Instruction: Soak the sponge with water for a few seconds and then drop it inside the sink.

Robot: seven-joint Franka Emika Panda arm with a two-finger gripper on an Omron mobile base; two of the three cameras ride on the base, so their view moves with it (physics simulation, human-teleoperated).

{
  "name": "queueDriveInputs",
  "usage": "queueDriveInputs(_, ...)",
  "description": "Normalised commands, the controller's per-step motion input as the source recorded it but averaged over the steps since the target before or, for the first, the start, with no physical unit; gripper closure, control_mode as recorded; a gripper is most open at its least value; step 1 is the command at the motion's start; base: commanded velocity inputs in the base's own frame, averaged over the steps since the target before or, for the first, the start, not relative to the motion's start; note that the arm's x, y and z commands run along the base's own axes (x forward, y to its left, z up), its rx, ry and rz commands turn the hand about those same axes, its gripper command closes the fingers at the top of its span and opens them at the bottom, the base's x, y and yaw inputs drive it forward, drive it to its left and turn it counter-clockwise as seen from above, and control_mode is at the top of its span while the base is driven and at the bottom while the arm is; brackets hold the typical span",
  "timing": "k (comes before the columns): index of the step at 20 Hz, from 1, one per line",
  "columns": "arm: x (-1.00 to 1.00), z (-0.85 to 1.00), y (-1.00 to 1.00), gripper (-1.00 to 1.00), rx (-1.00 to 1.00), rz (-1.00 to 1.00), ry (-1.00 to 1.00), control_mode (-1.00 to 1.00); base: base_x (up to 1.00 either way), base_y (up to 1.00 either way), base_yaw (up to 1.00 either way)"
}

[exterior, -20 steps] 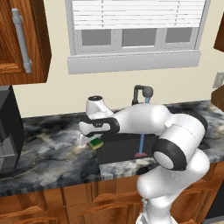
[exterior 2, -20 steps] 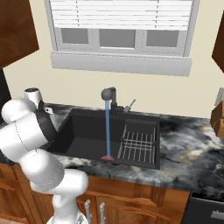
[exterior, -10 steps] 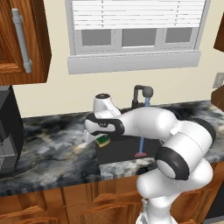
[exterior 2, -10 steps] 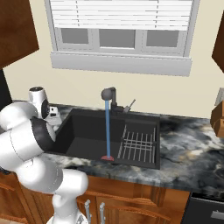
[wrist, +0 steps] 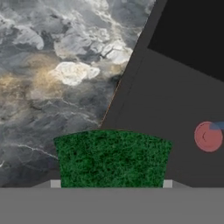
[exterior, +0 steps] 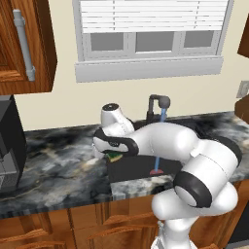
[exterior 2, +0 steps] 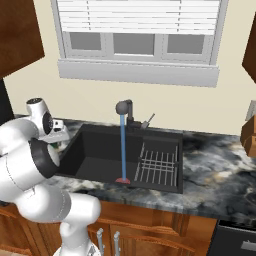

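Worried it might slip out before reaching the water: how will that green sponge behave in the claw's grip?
The sponge looks rough and fibrous on top, so it probably won't slip. Held shut in the claw, it likely squashes slightly. Being small and flat, it is probably light.

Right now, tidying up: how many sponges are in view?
1: the sponge, held in the hand above the sink's left edge. Others may be hidden.

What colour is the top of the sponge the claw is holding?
Dark green. The sponge shows best in the hand view, speckled and fuzzy-looking.
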Motion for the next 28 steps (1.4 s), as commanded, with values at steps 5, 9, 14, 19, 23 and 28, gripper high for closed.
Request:
queueDriveInputs(5,0.00,0.15,-0.24,1.00,-0.03,-0.09,-0.09,-1.00,0.00,0.00,0.00)
queueDriveInputs(9,0.00,0.22,-0.32,1.00,0.00,-0.08,-0.15,-1.00,0.00,0.00,0.00)
queueDriveInputs(14,0.00,0.11,-0.29,1.00,0.00,-0.07,-0.22,-1.00,0.00,0.00,0.00)
queueDriveInputs(19,0.00,0.00,-0.15,1.00,-0.03,-0.07,-0.25,-1.00,0.00,0.00,0.00)
queueDriveInputs(23,0.00,0.00,-0.07,1.00,-0.09,-0.07,-0.20,-1.00,0.00,0.00,0.00)
queueDriveInputs(28,0.00,0.02,-0.10,1.00,-0.08,-0.08,-0.17,-1.00,0.00,0.00,0.00)
